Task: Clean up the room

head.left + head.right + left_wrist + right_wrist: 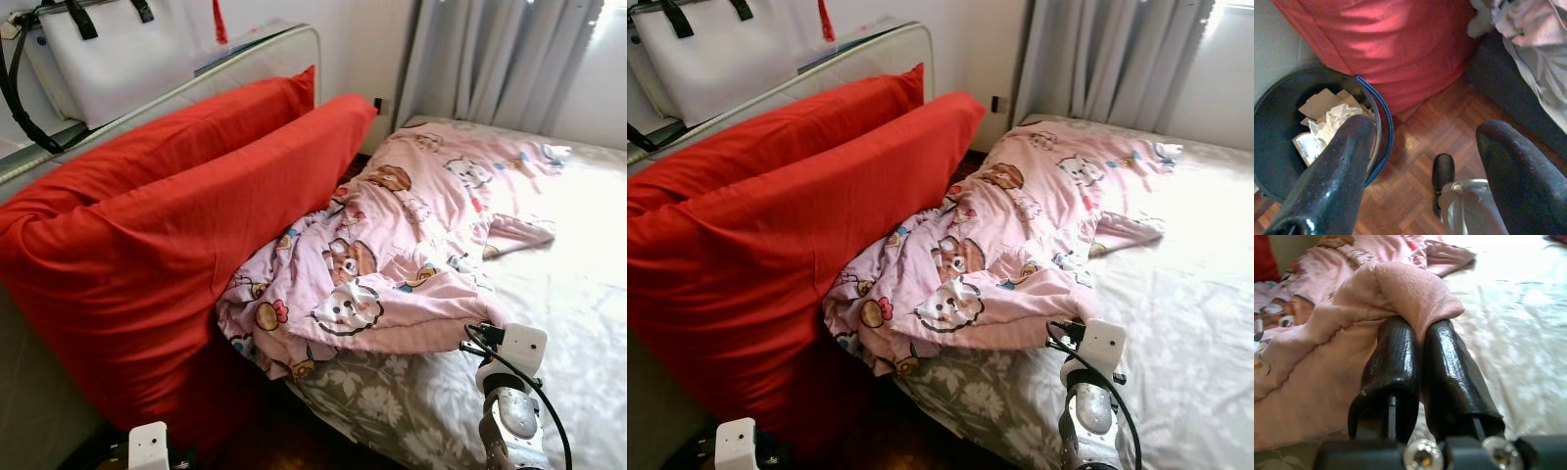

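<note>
Risk: your right gripper (1418, 340) pinches only a thin fold at the near edge of the crumpled pink bear-print blanket (392, 255) lying on the floral-sheeted bed (578, 294); the cloth may slip free if you pull. Your left gripper (1420, 161) hangs low, fingers spread and empty, above the dark round wastebasket (1382, 128).

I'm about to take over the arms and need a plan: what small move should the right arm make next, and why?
Probably draw the right gripper back toward the foot of the bed. Its fingers are pinched on a fold of the pink blanket, which lies bunched against the red pillows.
</note>
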Robot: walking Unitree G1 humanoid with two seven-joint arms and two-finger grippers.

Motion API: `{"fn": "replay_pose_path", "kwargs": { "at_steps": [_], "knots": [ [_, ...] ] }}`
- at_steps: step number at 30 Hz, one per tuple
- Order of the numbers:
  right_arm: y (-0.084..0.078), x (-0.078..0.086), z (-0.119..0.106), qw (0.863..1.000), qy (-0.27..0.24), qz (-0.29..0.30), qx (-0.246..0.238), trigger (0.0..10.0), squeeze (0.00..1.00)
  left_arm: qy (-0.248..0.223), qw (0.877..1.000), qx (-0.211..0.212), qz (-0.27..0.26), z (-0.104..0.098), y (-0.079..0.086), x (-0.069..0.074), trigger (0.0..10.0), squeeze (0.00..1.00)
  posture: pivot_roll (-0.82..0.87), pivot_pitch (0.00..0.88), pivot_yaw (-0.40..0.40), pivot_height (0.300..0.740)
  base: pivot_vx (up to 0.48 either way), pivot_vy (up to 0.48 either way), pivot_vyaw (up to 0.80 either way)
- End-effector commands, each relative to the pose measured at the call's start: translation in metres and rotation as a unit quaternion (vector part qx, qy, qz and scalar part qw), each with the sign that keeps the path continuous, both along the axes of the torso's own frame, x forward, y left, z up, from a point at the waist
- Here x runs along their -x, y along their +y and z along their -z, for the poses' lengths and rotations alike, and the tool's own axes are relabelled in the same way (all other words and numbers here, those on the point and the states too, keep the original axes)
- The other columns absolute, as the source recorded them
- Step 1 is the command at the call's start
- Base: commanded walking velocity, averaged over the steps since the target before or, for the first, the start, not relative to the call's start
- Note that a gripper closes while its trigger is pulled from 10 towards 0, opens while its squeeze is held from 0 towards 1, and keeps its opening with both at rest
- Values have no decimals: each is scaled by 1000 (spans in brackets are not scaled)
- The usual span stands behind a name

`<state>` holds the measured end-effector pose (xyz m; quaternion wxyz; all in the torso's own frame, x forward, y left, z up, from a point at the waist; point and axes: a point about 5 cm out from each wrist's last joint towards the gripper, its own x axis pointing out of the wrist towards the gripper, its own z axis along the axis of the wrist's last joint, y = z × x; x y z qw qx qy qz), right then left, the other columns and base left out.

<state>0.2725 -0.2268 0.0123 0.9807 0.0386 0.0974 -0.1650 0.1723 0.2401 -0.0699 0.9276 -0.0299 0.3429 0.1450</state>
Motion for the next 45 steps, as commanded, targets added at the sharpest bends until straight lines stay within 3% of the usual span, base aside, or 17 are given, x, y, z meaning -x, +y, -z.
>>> {"fn": "replay_pose_path", "kwargs": {
  "at_steps": [1,20,30,37,45],
  "knots": [
    [-4,2,-1,1000,-5,13,2,10000,0,3,1000,-1,1,0,1,2,10000,0,-54,0,47,740,-322,0,0],
    [-15,6,-3,999,-11,43,17,10000,0,11,1000,0,2,3,2,6,10000,0,-55,0,45,740,-322,0,0],
    [-32,3,-17,995,-40,84,37,10000,0,23,1000,-3,3,5,3,11,10000,0,-61,0,45,740,-274,0,0],
    [-27,4,-7,997,-7,75,-8,10000,0,34,999,-8,7,6,5,14,10000,0,-60,0,43,740,0,0,0],
    [-26,3,-3,998,14,69,-6,10000,0,44,999,-7,7,9,4,19,10000,0,-57,0,36,740,0,0,0]
  ]
}}
